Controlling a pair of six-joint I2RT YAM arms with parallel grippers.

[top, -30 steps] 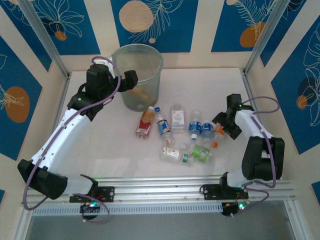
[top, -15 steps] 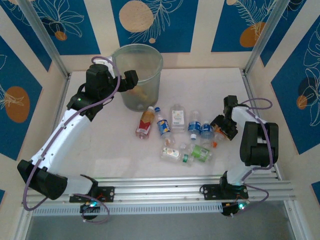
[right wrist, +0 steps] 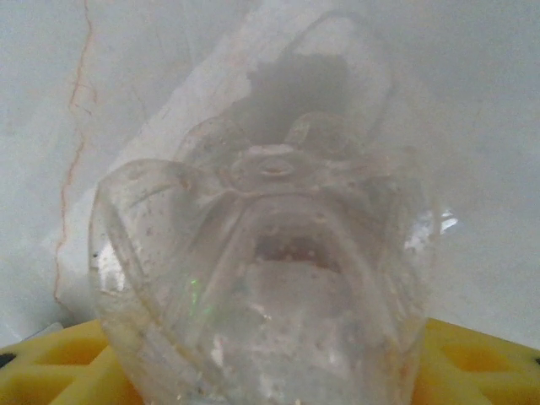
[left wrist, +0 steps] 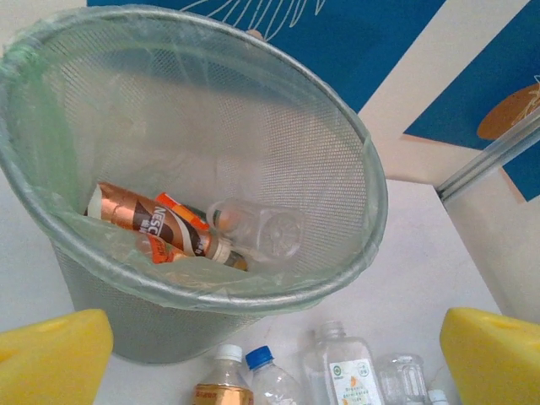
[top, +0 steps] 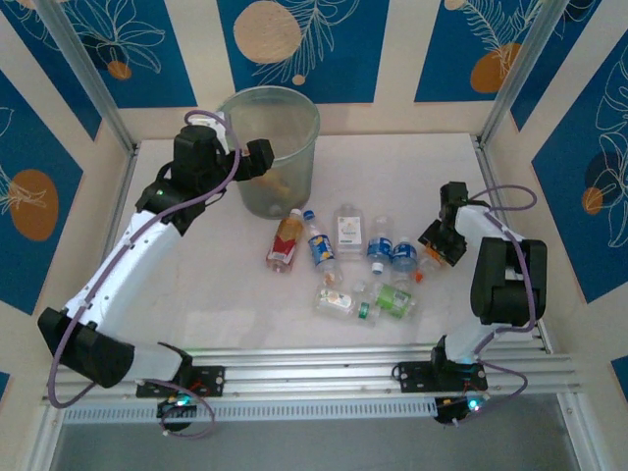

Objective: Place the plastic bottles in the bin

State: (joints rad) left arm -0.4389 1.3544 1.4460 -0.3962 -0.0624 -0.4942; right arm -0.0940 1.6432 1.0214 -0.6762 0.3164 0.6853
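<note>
While my left gripper (left wrist: 272, 359) gapes wide, the pale-green bin (left wrist: 253, 297) just ahead of it holds a copper-labelled bottle (left wrist: 148, 221). Up close, my right gripper (right wrist: 270, 380) has a petal-based clear bottle (right wrist: 270, 211) between its pads, a mere blur from overhead; clamped or not, I cannot tell.

The pale table (top: 216, 275) carries the bin (top: 294, 167) in front of the left fingers (left wrist: 51, 359), and plastic bottles (top: 320, 245) lying scattered left of the right fingers (right wrist: 51, 375).
</note>
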